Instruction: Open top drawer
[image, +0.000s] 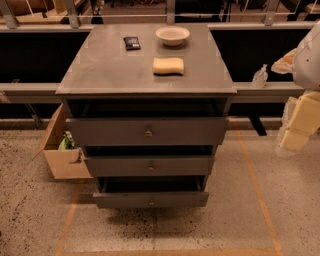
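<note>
The top drawer (115, 132) is the widest dark grey front of three in the grey cabinet (100, 70), with a small round metal knob (148, 133) at its centre. Its front stands out from the cabinet, with a dark gap above it. The two narrower drawers, middle (120, 166) and bottom (125, 200), also stand out a little. My gripper (299, 125), pale yellow under a white arm, hangs at the right edge of the view. It is well to the right of the cabinet, higher than the cabinet top, and touches nothing.
On the cabinet top lie a white bowl (172, 35), a yellow sponge (168, 65) and a dark packet (132, 43). An open cardboard box (62, 160) stands at the cabinet's left. A clear bottle (259, 77) is on the ledge behind. Orange tape lines (255, 185) mark the floor.
</note>
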